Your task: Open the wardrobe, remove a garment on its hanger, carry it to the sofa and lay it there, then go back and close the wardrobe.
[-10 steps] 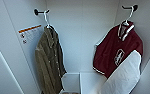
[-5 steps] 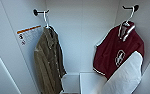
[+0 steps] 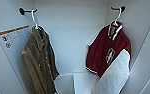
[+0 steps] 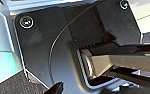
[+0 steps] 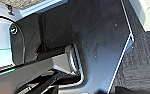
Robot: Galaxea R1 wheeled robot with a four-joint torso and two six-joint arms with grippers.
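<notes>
open tall white wardrobe (image 3: 71, 37): maroon varsity jacket with white sleeves (image 3: 108, 51) hanging on white hanger (image 3: 115, 18) at right peg, beside olive-brown corduroy garment (image 3: 37, 62). tool state impossible to tell. risk: hook snagging peg, jacket slipping off.

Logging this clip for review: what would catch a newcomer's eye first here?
The maroon varsity jacket with white sleeves, hanging on a white hanger at the right of the open wardrobe. Opposite, at the left, hangs an olive-brown garment, with an orange-striped label on the wall beside it.
</notes>
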